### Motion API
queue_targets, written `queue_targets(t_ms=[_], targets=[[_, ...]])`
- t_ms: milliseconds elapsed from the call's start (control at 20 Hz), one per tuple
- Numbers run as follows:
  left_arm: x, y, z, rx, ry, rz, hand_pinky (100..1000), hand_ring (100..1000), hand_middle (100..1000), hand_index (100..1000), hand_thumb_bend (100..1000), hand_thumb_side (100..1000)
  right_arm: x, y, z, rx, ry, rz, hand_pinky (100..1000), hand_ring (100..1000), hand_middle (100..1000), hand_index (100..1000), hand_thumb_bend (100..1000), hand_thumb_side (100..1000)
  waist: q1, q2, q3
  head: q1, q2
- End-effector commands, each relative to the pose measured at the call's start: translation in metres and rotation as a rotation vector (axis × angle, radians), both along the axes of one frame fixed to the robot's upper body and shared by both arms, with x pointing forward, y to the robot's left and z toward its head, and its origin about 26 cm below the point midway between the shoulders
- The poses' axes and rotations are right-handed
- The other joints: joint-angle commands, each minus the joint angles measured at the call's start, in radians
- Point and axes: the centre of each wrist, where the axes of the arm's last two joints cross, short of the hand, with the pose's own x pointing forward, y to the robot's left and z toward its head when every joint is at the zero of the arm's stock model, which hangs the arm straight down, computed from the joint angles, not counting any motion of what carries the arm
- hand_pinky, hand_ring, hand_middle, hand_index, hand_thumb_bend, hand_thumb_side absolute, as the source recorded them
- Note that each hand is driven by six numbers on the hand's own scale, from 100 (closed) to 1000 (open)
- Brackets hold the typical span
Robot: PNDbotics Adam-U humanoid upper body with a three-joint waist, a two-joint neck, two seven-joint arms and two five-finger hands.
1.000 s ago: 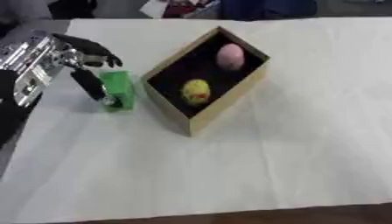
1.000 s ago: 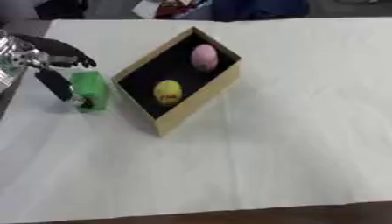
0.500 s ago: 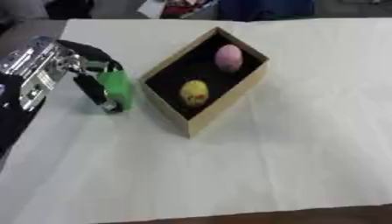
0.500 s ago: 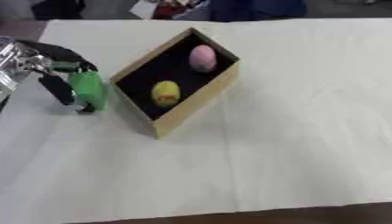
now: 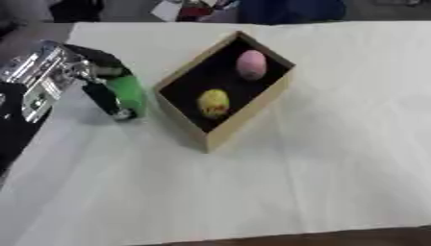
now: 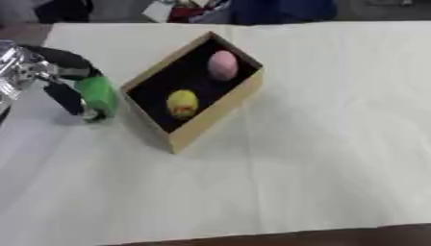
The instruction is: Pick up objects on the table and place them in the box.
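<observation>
The left hand [image 5: 88,79] comes in from the left edge of the worktop [image 5: 336,158], silver at the wrist and black at the fingers, and it is grasping the green object [image 5: 128,93]: dark fingers [image 5: 103,98] curl down one side of it and more black wraps over its top. The green object sits low at the white cloth, just beside the near left wall of the box [image 5: 244,117], though I cannot tell whether it rests on the surface or is a touch clear of it. The box is a tan cardboard one with a dark inside, lying askew on the worktop with one corner pointing toward the front. Inside it there are two things: a pink round object [image 5: 251,64] toward the far end and a yellow round object [image 5: 213,102] nearer the front, the two apart from each other. The right hand shows nowhere. Beyond the far edge of the cloth there is some dark blue and red clutter [image 6: 252,7].
</observation>
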Motion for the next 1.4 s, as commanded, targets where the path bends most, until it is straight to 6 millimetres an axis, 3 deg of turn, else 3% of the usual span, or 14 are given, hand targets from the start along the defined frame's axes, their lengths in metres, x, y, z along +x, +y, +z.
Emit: queue_targets(t_ms=[50, 400, 800, 1100, 1150, 1200, 1400], targets=[[-0.006, 0.000, 0.017, -0.001, -0.043, -0.009, 871, 781, 634, 846, 316, 659, -0.004, -0.004, 0.010, -0.008, -0.026, -0.018, 957, 778, 729, 826, 100, 659, 0.000, -0.026, 0.001, 0.000, -0.010], [-0.010, -0.004, 0.026, 0.007, -0.075, -0.023, 865, 770, 647, 847, 257, 644, -0.003, -0.004, 0.008, -0.005, -0.016, -0.020, 958, 778, 725, 825, 100, 656, 0.002, -0.033, 0.004, -0.002, -0.008], [-0.024, -0.026, 0.060, 0.011, -0.203, -0.078, 862, 767, 647, 844, 208, 616, -0.003, -0.005, 0.006, -0.001, -0.006, -0.022, 958, 778, 724, 825, 100, 655, 0.004, -0.042, 0.011, -0.010, -0.001], [-0.040, -0.056, 0.087, 0.037, -0.323, -0.169, 861, 767, 647, 846, 157, 606, -0.003, -0.005, 0.005, 0.003, -0.002, -0.024, 958, 778, 724, 825, 100, 653, 0.004, -0.045, 0.015, -0.014, 0.007], [-0.043, -0.064, 0.090, 0.032, -0.336, -0.201, 861, 768, 649, 849, 155, 660, -0.003, -0.005, 0.005, 0.004, -0.002, -0.024, 958, 778, 724, 825, 100, 652, 0.004, -0.045, 0.015, -0.014, 0.009], [-0.046, -0.071, 0.093, 0.024, -0.347, -0.228, 863, 770, 652, 852, 133, 603, -0.003, -0.005, 0.005, 0.004, -0.001, -0.023, 958, 778, 724, 825, 100, 653, 0.003, -0.045, 0.016, -0.015, 0.010], [-0.055, -0.099, 0.103, -0.021, -0.380, -0.325, 867, 772, 653, 856, 121, 620, -0.003, -0.004, 0.005, 0.002, -0.002, -0.020, 958, 778, 724, 824, 100, 652, 0.002, -0.046, 0.016, -0.016, 0.018]])
